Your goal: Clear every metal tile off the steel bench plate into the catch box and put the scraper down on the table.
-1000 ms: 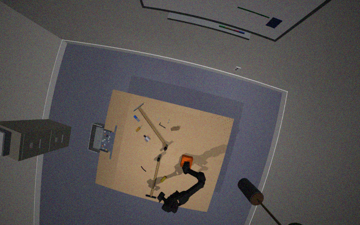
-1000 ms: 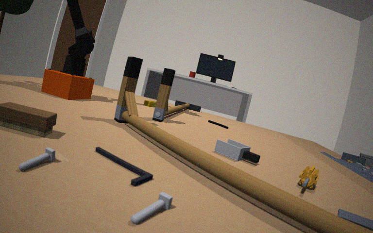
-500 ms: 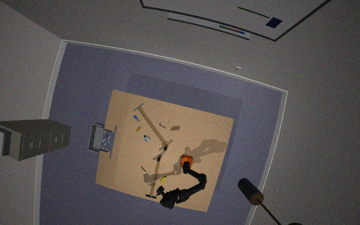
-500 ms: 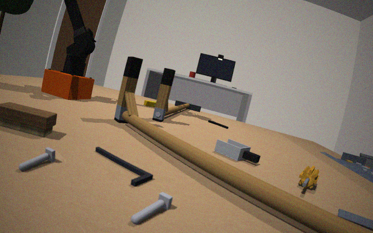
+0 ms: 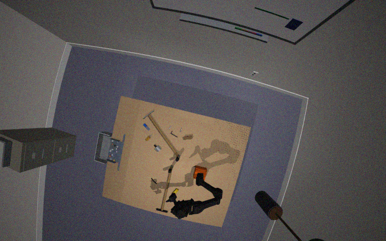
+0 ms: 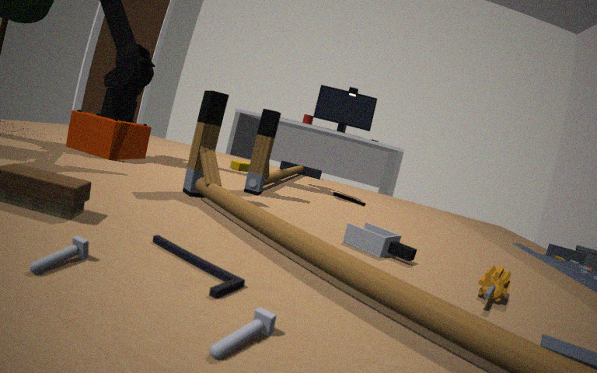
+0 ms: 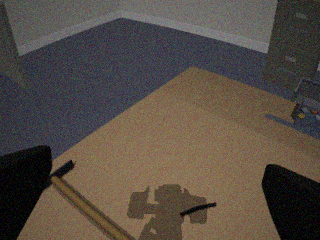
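The steel bench plate (image 5: 121, 147) (image 7: 281, 119) at the table's left edge bears several small pale and orange tiles. The catch box (image 5: 105, 144) adjoins its outer end; inside I make out no tiles. A long wooden-handled scraper (image 5: 162, 134) (image 6: 308, 250) with a grey blade lies diagonally on the table, its dark-tipped grip upright. A shorter tool (image 5: 167, 187) (image 6: 284, 174) (image 7: 90, 205) with a black head lies nearer my arm, its grip also upright. My gripper (image 5: 170, 205) (image 7: 157, 160) is open and empty above the table, near the black head; it is outside the exterior view.
A yellow block (image 5: 176, 191) (image 6: 239, 165) and a thin black piece (image 5: 153, 181) (image 6: 348, 198) (image 7: 198, 208) lie near the shorter tool. A grey clip (image 5: 158, 147) (image 6: 371, 239), yellow gear (image 5: 147, 138) (image 6: 494, 284), blue piece (image 5: 146, 126), hex key (image 6: 197, 261), bolts and brown block (image 6: 43, 189) surround the long scraper.
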`<state>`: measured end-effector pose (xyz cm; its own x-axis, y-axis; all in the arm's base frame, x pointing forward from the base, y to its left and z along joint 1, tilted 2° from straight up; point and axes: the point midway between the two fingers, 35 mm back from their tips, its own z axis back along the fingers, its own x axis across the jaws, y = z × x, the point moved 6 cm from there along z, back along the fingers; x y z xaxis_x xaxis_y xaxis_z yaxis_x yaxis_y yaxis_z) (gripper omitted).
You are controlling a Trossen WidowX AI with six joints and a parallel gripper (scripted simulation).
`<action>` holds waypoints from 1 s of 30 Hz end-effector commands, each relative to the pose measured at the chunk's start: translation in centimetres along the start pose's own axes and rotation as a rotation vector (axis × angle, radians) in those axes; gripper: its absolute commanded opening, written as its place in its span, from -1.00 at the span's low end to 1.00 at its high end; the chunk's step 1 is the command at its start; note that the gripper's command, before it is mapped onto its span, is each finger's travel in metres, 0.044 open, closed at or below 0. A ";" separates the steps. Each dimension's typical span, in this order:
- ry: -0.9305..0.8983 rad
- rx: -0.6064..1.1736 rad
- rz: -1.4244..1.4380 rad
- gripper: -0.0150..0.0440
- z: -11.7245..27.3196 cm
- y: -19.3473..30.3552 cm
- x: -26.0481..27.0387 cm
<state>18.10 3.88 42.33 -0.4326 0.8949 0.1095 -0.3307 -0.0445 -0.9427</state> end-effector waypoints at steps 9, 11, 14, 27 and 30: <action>0.208 -0.034 -0.050 1.00 1.2 0.9 -3.1; 0.240 -0.039 -0.058 1.00 1.4 1.0 -3.5; 0.289 -0.046 -0.069 1.00 1.7 1.2 -4.2; 0.502 -0.076 -0.119 1.00 3.6 2.4 -6.9; 0.552 -0.083 -0.130 1.00 4.0 2.7 -7.5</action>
<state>17.42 -3.86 40.48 0.0540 0.9961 0.0692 -0.2870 0.0818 -0.9544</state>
